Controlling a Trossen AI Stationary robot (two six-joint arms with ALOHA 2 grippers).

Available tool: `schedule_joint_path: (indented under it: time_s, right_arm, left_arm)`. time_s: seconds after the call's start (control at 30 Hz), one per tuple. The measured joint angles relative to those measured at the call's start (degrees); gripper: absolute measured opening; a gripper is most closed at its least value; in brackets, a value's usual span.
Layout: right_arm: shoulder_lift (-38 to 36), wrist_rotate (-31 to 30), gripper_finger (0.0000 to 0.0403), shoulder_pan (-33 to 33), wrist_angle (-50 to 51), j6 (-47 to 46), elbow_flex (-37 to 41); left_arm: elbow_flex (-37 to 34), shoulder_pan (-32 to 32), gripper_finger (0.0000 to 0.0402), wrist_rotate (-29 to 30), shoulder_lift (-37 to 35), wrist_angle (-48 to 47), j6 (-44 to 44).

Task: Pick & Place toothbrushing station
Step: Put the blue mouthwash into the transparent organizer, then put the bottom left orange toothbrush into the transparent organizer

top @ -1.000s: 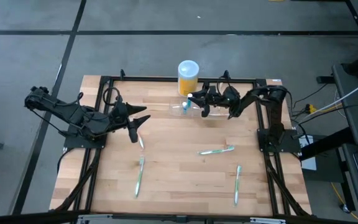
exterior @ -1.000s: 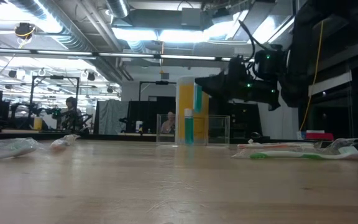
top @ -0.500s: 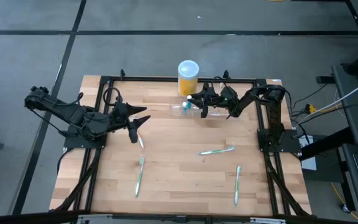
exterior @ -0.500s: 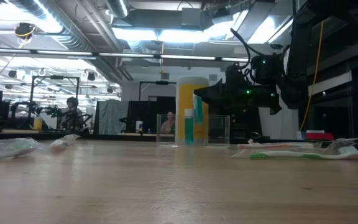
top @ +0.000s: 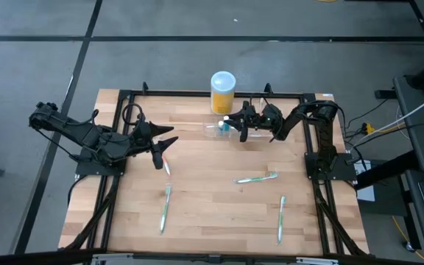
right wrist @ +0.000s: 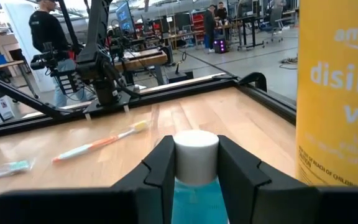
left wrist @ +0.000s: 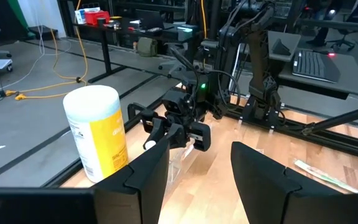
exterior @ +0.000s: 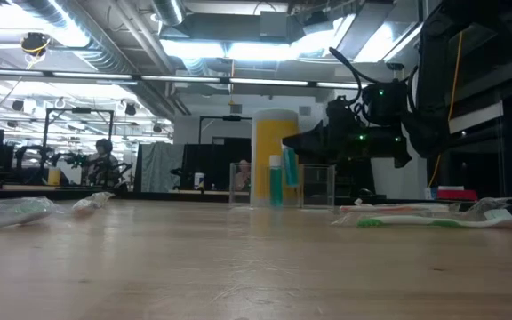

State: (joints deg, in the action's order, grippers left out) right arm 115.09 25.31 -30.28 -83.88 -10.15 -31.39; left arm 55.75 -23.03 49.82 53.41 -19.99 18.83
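The clear holder [top: 212, 132] stands on the wood at the table's far middle, and its see-through walls show in the low view [exterior: 316, 185]. A small bottle of blue liquid with a white cap [top: 225, 124] stands upright within those walls [exterior: 276, 182]. My right gripper [top: 235, 126] reaches it level from the table's right and is shut on a second blue bottle beside it. My left gripper [top: 165, 151] is open and empty at the table's left middle, well clear of the holder. My right gripper pinches the second bottle between its two fingers at the white cap [right wrist: 196, 148], one finger on each side. The fingers come level from the table's right. The bottle stays upright, its blue body [right wrist: 196, 199] below the fingers and inside the holder; its foot is hidden.
A yellow white-lidded container [top: 222, 90] stands just behind the holder at the far edge. Toothbrushes lie on the wood near my left gripper [top: 166, 166], at the near left [top: 165, 208], in the middle [top: 256, 177] and at the near right [top: 280, 218].
My right gripper has come down with the blue bottle. The bottle now stands lower, within the clear holder's walls.
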Motion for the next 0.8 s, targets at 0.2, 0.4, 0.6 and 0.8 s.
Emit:
schedule_joint_path:
  time_s: [0.2,0.4,0.6,0.8]
  right_arm:
    - [0.0,0.0,0.0096,0.1,0.0,0.3,0.0]
    - [0.0,0.0,0.0136,0.2,1.0,-0.1,0.0]
    - [0.0,0.2,0.0126,1.2,0.9,0.1,0.0]
    - [0.0,0.2,0.0106,1.9,0.9,0.1,0.0]
  left_arm:
    - [0.0,0.0,0.0171,0.0,0.0,0.0,0.4]
    - [0.0,0.0,0.0171,0.0,0.0,0.0,0.5]
    - [0.0,0.0,0.0171,0.0,0.0,0.0,0.5]
    - [0.0,0.0,0.0171,0.0,0.0,0.0,0.5]
